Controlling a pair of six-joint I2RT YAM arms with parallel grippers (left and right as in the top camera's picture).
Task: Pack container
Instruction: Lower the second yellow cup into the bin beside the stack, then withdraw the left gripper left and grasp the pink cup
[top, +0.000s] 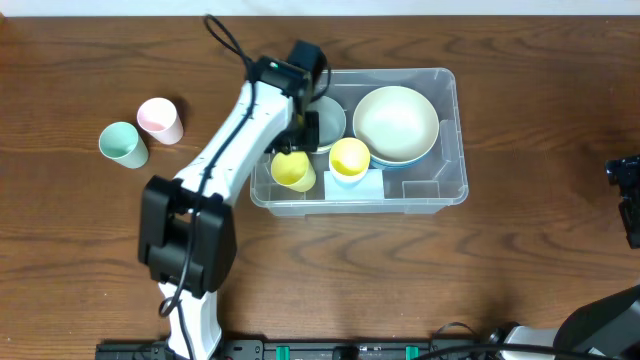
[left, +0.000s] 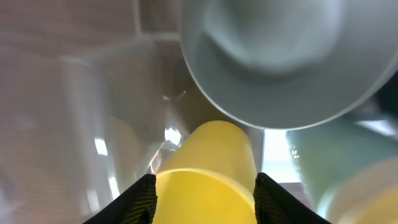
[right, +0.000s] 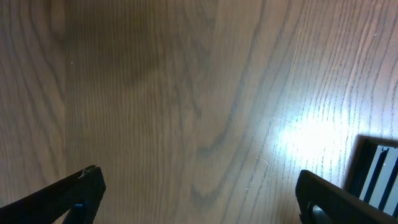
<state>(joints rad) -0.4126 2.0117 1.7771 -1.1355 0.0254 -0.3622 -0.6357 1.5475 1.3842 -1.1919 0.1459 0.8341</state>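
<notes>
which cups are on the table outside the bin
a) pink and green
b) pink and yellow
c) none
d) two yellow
a: the pink cup and green cup stand on the table, left of the bin.

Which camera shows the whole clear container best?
The overhead view: the container shows almost complete, the arm hiding only its back left corner and part of the rim. The left wrist view catches only a blurred stretch of its clear wall up close; the right wrist view shows none of it, just table.
</notes>
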